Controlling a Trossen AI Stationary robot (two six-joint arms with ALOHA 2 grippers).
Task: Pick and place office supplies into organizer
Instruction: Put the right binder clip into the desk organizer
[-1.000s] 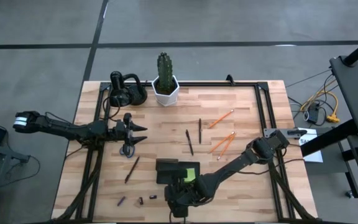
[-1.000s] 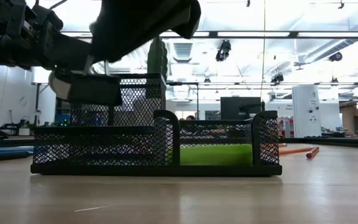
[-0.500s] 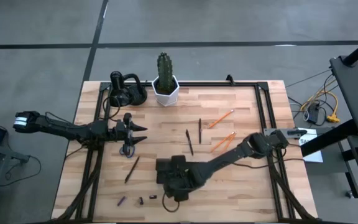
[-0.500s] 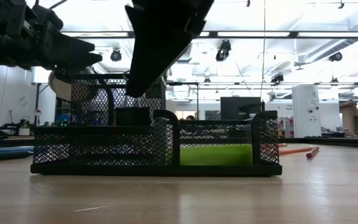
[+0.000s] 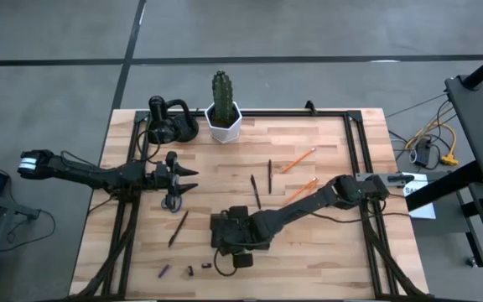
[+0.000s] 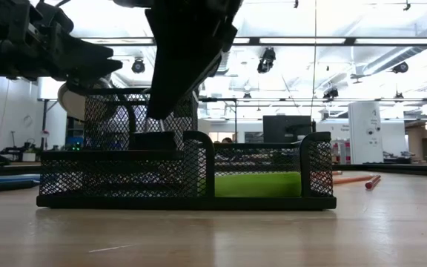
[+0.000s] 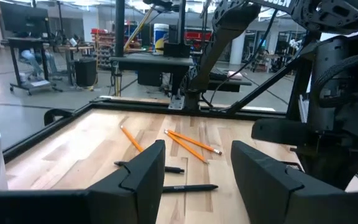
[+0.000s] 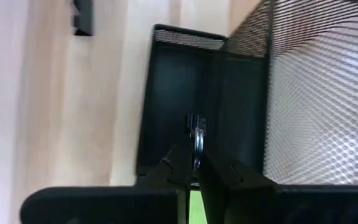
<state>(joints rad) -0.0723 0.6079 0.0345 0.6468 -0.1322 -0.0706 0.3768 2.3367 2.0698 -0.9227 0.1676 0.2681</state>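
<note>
The organizer [image 5: 218,225], a black mesh tray [image 6: 184,174], stands near the table's near edge with a lime-green sticky-note pad [image 6: 258,185] in one compartment. My right gripper [image 8: 195,155] reaches down over the tray's left compartment [image 8: 176,93], shut on a small dark clip [image 6: 151,141]. My left gripper [image 5: 189,176] waits open and level at the table's left, over the scissors [image 5: 172,201]. Pens [image 5: 256,191] and orange pencils [image 5: 298,159] lie flat on the wood farther back. My right gripper pinches the clip's silver wire handle [image 8: 196,138] between its two fingertips. The fingers [image 6: 170,81] slant steeply down from above. The clip's dark body hangs below them over the organizer's left compartment, about level with its front rim and clear of its floor.
A cactus in a white pot [image 5: 223,122] and a black rounded gadget [image 5: 170,126] stand at the far edge. Another pen [image 5: 179,228] lies left of the organizer. Small dark clips [image 5: 189,271] lie near the near edge. A black frame [image 5: 355,143] borders the table.
My right gripper, shut on the clip, has gone from the table's near edge toward the far edge and a little left, over the organizer. The clip, first in front of the mesh, now hangs lower, just above the front wall's rim.
</note>
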